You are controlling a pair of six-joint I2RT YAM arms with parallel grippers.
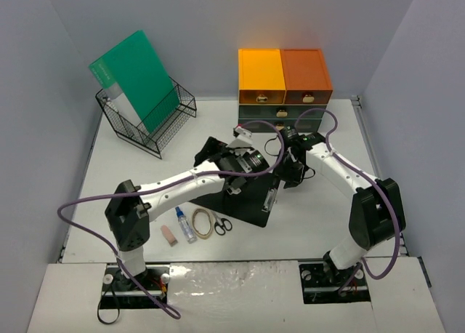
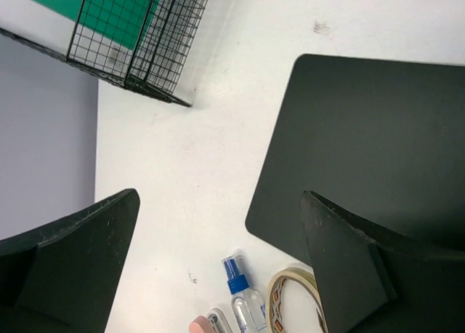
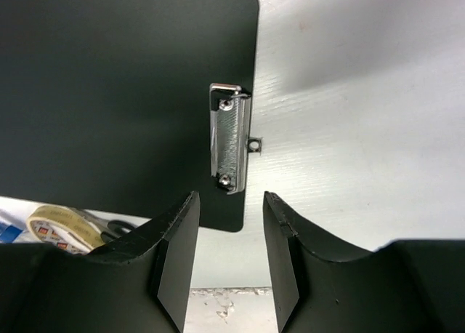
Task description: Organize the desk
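Note:
The desk (image 1: 320,224) is a wide white tabletop. A black clipboard (image 1: 243,202) lies flat at its middle, its metal clip (image 3: 229,137) on the right-hand edge. My right gripper (image 3: 229,231) hovers over that clip edge, open, with nothing between its fingers; from above the right gripper (image 1: 289,174) hangs just right of the board. My left gripper (image 2: 218,238) is wide open and empty above the desk beside the clipboard (image 2: 370,137), at the board's far left corner (image 1: 213,153). A pink eraser (image 1: 168,235), a small spray bottle (image 1: 185,225), a tape roll (image 1: 203,222) and scissors (image 1: 222,225) lie in front of the board, toward its front left.
A black wire basket (image 1: 156,122) holding a green folder (image 1: 134,75) stands at the back left. An orange-topped drawer unit (image 1: 285,82) sits against the back wall. Grey walls close in both sides. Purple cables loop off both arms.

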